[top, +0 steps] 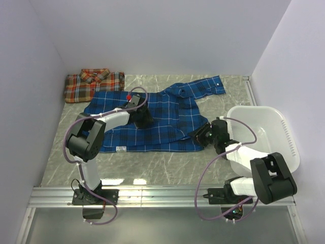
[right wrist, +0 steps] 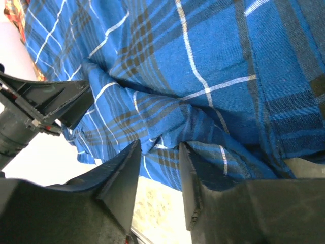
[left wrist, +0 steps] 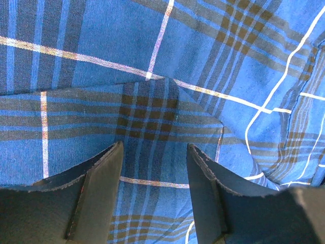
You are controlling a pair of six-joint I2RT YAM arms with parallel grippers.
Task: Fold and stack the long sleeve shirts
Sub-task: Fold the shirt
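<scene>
The blue long sleeve shirt [top: 162,119] lies spread and rumpled on the marble table, one sleeve reaching back right. The red-orange long sleeve shirt [top: 94,84] sits folded at the back left, its corner showing as the red-orange shirt [right wrist: 12,12] in the right wrist view. My left gripper [top: 141,118] hovers low over the blue shirt's middle; seen from the wrist, the left gripper [left wrist: 155,147] is open, flat blue cloth [left wrist: 152,101] and a fold edge lying under it. My right gripper [right wrist: 159,147] is closing at the shirt's near right hem [right wrist: 167,152], the hem between its fingertips.
A white plastic basket [top: 284,132] stands at the right, beside the right arm. Walls close in the table on the left, back and right. A metal rail [top: 162,195] runs along the near edge. Bare marble [top: 152,165] shows in front of the blue shirt.
</scene>
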